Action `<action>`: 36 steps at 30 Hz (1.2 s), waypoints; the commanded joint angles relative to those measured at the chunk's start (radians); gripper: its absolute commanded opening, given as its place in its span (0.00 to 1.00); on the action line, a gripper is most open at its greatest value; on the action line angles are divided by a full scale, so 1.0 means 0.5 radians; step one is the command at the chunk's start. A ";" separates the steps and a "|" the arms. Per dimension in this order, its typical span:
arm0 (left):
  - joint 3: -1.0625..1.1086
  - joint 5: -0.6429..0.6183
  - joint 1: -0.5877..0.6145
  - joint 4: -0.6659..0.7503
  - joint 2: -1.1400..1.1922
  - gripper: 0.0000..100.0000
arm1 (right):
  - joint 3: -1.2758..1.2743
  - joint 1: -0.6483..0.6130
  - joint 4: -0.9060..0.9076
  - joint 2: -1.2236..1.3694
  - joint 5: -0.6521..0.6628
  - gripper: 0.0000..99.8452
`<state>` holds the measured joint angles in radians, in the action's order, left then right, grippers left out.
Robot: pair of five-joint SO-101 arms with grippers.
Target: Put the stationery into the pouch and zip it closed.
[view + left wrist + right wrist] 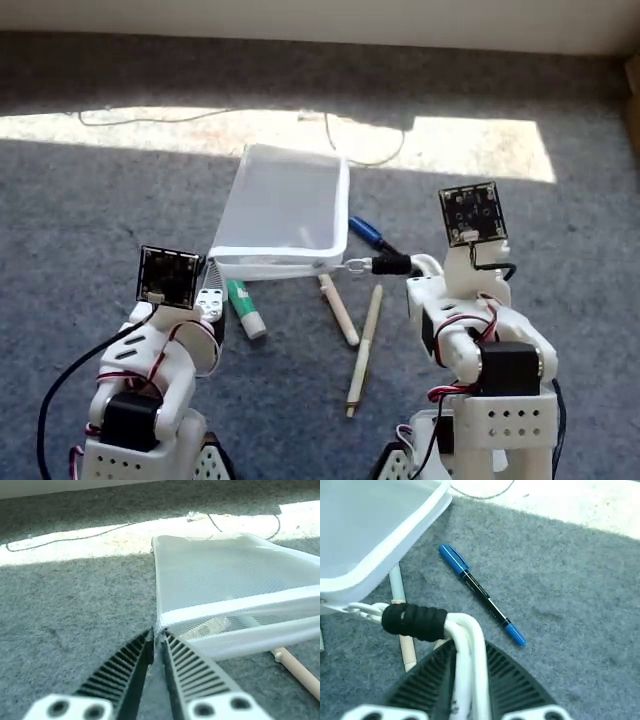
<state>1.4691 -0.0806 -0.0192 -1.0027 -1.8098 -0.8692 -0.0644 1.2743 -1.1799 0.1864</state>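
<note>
Pouch: we see the white mesh zip pouch (283, 205) with its near edge held up off the grey carpet (90, 220) between the two arms, its mouth open toward them.
Left gripper (157, 636): we find it clamped tight on the pouch's near corner seam.
Right gripper (469, 650): pinching the white cord pull loop (415, 621) with its black wrap, at the pouch's other near corner.
Stationery: the blue pen (368, 233), green-and-white marker (243, 308), short pale wooden stick (338, 310) and longer pale wooden stick (364, 350) lie on the carpet outside the pouch, near its mouth.

Pouch (285, 205): translucent white mesh cloth. Carpet (90, 220): rough grey pile. Pencils (364, 345): bare matt wood. Pen (481, 594): glossy blue plastic. Pull cord (415, 621): smooth white, matt black wrap.
</note>
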 commanded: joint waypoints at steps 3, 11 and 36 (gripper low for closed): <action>-0.011 0.006 0.048 0.037 -0.020 0.11 | 0.265 -0.060 0.069 -0.054 -0.015 0.01; -0.008 -0.138 0.051 0.037 -0.017 0.24 | 0.535 -0.311 0.293 -0.054 -0.018 0.01; 0.106 0.015 -0.054 0.282 -0.017 0.11 | 0.848 -0.453 0.634 -0.054 -0.015 0.01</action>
<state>1.5719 -0.0852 -0.0345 -0.8800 -1.8098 -0.5071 -0.2670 1.5796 -1.1891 0.1864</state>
